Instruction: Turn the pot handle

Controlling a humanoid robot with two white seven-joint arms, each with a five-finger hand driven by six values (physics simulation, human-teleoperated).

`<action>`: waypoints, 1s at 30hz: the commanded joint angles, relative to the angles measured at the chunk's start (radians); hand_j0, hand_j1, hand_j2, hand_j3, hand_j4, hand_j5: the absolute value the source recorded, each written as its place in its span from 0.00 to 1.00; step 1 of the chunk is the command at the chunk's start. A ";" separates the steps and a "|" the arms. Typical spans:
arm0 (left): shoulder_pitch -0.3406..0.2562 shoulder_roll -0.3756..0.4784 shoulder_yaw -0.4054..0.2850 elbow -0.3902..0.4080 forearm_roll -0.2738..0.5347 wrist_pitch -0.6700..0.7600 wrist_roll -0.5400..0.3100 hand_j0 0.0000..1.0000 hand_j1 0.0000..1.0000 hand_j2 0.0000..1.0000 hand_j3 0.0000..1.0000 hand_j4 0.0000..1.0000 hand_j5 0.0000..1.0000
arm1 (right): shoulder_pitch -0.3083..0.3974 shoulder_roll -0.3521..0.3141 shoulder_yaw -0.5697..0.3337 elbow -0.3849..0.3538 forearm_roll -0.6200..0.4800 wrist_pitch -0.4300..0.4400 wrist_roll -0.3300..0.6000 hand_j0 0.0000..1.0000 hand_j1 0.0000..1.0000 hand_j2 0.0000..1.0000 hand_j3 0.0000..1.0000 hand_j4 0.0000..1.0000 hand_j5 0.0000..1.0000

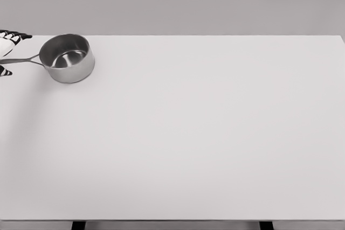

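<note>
White table point(205, 133) fills nearly the whole head view, bare across its middle and right. Steel pot point(67, 57) stands upright at the far left, close to the back edge, open mouth up, nothing visible inside. Its thin handle point(21, 60) runs out leftward toward the frame edge. We have only a sliver of one hand point(6, 52) there, dark-tipped fingers point(16, 36) above the handle and another bit below it, so they bracket the handle's end; we cannot tell whether they are closed on it or merely around it, and we cannot see which arm it belongs to. Our judgement: to turn the handle well, grip near its tip, sweep in an arc about the pot's centre, and keep the base flat on the table.
</note>
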 commanded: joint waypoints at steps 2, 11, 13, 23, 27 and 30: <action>-0.002 0.001 0.001 0.002 0.006 0.001 0.001 1.00 1.00 1.00 1.00 1.00 1.00 | 0.000 0.000 0.000 0.000 -0.001 0.000 0.000 1.00 1.00 1.00 1.00 1.00 1.00; -0.009 -0.002 0.001 0.020 0.004 0.001 0.001 1.00 1.00 1.00 1.00 1.00 1.00 | 0.000 0.000 0.000 0.000 -0.001 0.000 0.000 1.00 1.00 1.00 1.00 1.00 1.00; -0.017 -0.008 0.000 0.025 0.002 0.001 0.001 1.00 1.00 1.00 1.00 1.00 1.00 | 0.000 0.000 0.000 0.000 0.001 0.000 0.000 1.00 1.00 1.00 1.00 1.00 1.00; -0.044 -0.005 0.000 0.088 0.002 0.001 0.001 1.00 1.00 1.00 1.00 1.00 1.00 | -0.002 0.000 0.000 0.000 -0.001 0.000 0.000 1.00 1.00 1.00 1.00 1.00 1.00; -0.043 -0.019 -0.008 0.082 0.002 0.001 0.002 1.00 1.00 1.00 1.00 1.00 1.00 | 0.000 0.000 0.000 0.000 -0.001 0.000 0.000 1.00 1.00 1.00 1.00 1.00 1.00; -0.044 -0.021 -0.005 0.076 0.006 0.001 -0.001 1.00 1.00 1.00 1.00 1.00 1.00 | 0.000 0.000 0.000 0.000 -0.001 0.000 0.000 1.00 1.00 1.00 1.00 1.00 1.00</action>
